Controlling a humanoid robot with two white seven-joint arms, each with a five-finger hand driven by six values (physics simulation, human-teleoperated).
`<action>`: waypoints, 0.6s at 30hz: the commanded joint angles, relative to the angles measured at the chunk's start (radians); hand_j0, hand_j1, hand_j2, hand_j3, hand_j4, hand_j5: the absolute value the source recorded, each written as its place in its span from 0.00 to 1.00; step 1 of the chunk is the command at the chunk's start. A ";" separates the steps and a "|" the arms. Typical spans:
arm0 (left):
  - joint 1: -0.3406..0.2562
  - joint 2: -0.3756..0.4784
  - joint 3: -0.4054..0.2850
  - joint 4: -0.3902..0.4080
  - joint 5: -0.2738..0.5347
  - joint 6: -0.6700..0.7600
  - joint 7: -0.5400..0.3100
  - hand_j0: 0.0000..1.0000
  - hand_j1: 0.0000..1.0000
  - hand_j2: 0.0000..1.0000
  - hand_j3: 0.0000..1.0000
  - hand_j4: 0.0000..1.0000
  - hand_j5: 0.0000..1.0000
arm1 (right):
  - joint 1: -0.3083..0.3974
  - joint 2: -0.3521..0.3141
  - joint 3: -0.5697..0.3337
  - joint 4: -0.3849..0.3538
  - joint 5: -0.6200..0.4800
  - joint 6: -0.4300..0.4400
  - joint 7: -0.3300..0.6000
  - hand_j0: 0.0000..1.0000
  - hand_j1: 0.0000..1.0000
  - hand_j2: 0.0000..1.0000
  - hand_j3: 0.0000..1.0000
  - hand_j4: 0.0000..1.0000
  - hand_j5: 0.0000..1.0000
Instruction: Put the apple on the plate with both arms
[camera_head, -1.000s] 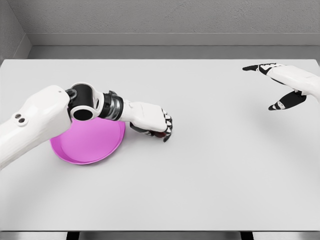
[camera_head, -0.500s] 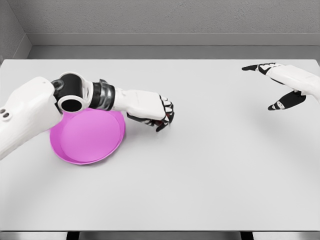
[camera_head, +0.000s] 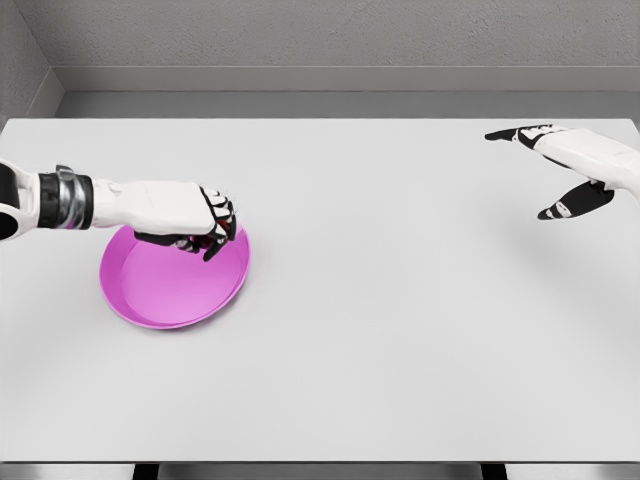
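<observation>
The left robot hand (camera_head: 190, 222) grips the dark red apple (camera_head: 207, 229) over the pink plate's (camera_head: 170, 290) far edge. The right robot hand (camera_head: 560, 170) hovers with fingers spread above the counter (camera_head: 400, 330).

A wide white table (camera_head: 400, 350) fills most of the view. Behind it stands a grey wall (camera_head: 330, 35) with rough texture, under soft even light.
</observation>
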 joint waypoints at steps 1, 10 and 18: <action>0.000 0.020 0.000 0.007 0.009 0.004 0.003 0.32 0.32 0.32 0.32 0.32 0.32 | 0.000 -0.003 -0.001 -0.002 -0.004 0.000 0.000 1.00 1.00 1.00 1.00 1.00 1.00; 0.018 0.031 0.003 0.022 -0.008 0.004 -0.009 1.00 1.00 1.00 1.00 1.00 1.00 | 0.000 -0.004 0.002 0.001 -0.005 0.000 0.000 1.00 1.00 1.00 1.00 1.00 1.00; 0.020 0.041 0.026 0.044 0.095 0.004 -0.005 1.00 1.00 1.00 1.00 1.00 1.00 | -0.002 -0.003 0.002 0.003 -0.005 0.000 0.000 1.00 1.00 1.00 1.00 1.00 1.00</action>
